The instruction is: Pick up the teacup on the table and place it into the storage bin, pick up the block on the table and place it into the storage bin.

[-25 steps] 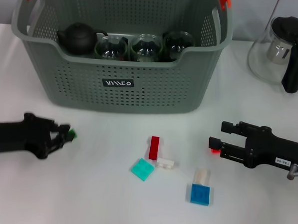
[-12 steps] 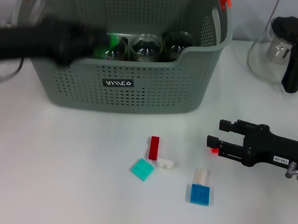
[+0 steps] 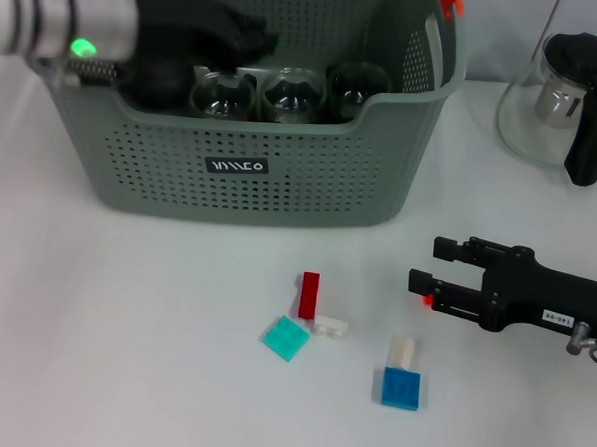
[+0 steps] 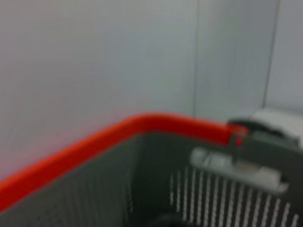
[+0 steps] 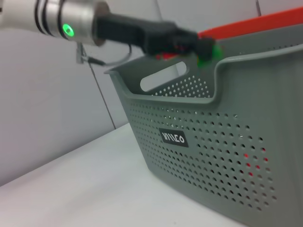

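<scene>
The storage bin stands at the back of the table, with three glass teacups in a row inside it. My left gripper hovers over the bin's left half. In the right wrist view it is shut on a small green block above the bin's rim. Loose blocks lie on the table in front: red, white, teal, and a blue one joined to a cream piece. My right gripper rests open, low over the table, right of these blocks.
A dark teapot sits in the bin's left corner, partly behind my left arm. A glass pitcher with a black handle stands at the back right. The left wrist view shows the bin's orange rim.
My left arm rose from the table's left side with the green block and now hangs over the bin. My right gripper crept slightly left.
</scene>
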`<action>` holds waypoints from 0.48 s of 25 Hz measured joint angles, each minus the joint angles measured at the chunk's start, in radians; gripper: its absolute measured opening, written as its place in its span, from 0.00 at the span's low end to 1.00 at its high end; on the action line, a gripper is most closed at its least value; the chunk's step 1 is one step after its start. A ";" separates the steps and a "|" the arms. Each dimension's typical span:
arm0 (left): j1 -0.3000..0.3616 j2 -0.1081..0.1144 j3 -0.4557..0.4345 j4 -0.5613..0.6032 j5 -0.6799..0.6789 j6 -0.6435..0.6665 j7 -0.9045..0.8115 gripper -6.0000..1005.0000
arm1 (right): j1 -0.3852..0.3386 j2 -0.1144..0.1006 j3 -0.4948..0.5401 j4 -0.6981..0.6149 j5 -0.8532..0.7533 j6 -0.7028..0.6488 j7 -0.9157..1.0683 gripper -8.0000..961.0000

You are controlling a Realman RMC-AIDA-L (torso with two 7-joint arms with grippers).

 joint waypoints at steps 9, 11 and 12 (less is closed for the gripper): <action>0.015 -0.073 0.046 0.021 0.049 -0.138 -0.023 0.34 | 0.000 0.000 0.000 -0.003 0.004 -0.001 0.000 0.74; 0.022 -0.073 0.047 0.038 0.049 -0.124 -0.056 0.34 | 0.000 0.000 0.000 -0.003 0.004 -0.001 0.000 0.74; 0.034 -0.073 0.045 0.059 0.042 -0.104 -0.076 0.35 | -0.001 0.000 0.000 -0.003 0.005 -0.001 0.001 0.74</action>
